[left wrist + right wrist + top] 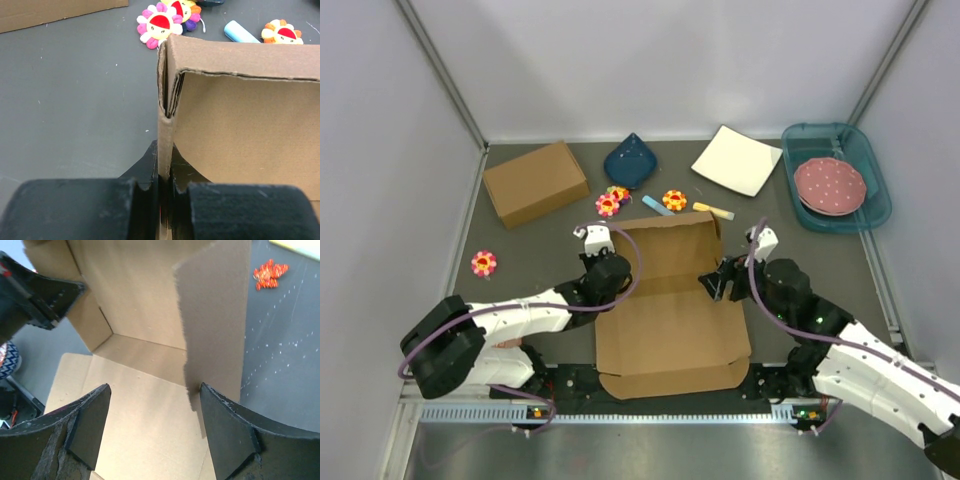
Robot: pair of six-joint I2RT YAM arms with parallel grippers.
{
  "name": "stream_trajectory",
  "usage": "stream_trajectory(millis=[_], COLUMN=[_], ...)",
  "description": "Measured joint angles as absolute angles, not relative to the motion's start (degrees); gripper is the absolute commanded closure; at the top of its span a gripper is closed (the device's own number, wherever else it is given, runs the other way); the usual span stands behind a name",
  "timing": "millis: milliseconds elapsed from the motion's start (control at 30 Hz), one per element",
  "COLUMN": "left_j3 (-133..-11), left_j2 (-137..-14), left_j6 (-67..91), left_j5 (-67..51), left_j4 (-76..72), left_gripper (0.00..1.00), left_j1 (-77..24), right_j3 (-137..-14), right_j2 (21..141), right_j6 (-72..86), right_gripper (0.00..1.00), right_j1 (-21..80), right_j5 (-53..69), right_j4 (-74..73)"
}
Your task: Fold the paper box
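The paper box (670, 320) lies partly folded in the middle of the table, its back wall and side flaps standing up. My left gripper (610, 268) is shut on the upright left side wall, and the wrist view shows the cardboard edge (166, 125) pinched between my left gripper (165, 160) jaws. My right gripper (720, 283) is open at the box's right side. In its wrist view, my right gripper (155, 390) hangs over the box floor (135, 405), with the raised right flap (215, 315) just off the right fingertip (220, 415) and nothing held.
A deeper brown box (535, 183) stands at the back left. Behind the paper box are a dark blue dish (630, 160), flower toys (608, 203), a blue stick (657, 206) and a yellow stick (713, 209). A white plate (736, 160) and a teal tray (880, 200) holding a pink plate (830, 185) sit at the back right.
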State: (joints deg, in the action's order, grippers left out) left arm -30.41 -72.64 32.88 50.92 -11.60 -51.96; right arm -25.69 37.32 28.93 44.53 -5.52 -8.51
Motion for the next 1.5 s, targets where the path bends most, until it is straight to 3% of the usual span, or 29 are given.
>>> stream_trajectory(millis=[200, 400, 633, 800, 1033, 1233, 1500], left_j3=[-29.41, -28.34, -26.50, -25.23, -23.92, -23.33, -23.33], left_j2=[-72.62, -72.23, -71.11, -70.43, -69.76, -69.47, -69.47], left_j6=[32.67, 31.77, 30.59, 29.65, 28.32, 26.83, 25.74], left_j5=[51.62, 51.77, 51.75, 51.75, 51.66, 51.42, 50.85], left_j4=[-13.78, -15.88, -18.35, -20.18, -22.37, -23.46, -23.64], left_gripper=[1.00, 1.00, 1.00, 1.00, 1.00, 1.00, 1.00], left_j1=[-52.01, -52.03, -52.03, -52.03, -52.07, -52.07, -52.05], right_j3=[-28.97, -30.89, -31.88, -31.81, -26.74, -25.34, -22.72], right_j2=[29.91, 19.03, 21.58, 25.54, 35.20, 49.23, 45.58], right_j6=[25.58, 24.10, 27.86, 32.27, 36.53, 36.36, 34.30], right_gripper=[0.27, 0.41, 0.43, 0.43, 0.41, 0.42, 0.37], right_j1=[44.62, 44.82, 43.16, 32.05, 13.69, 12.19, 12.19], right_j5=[-6.22, -20.88, -37.23, -38.37, -20.97, -1.50, 13.93], right_j4=[-10.70, -14.04, -20.58, -22.26, -15.25, -5.08, 3.18])
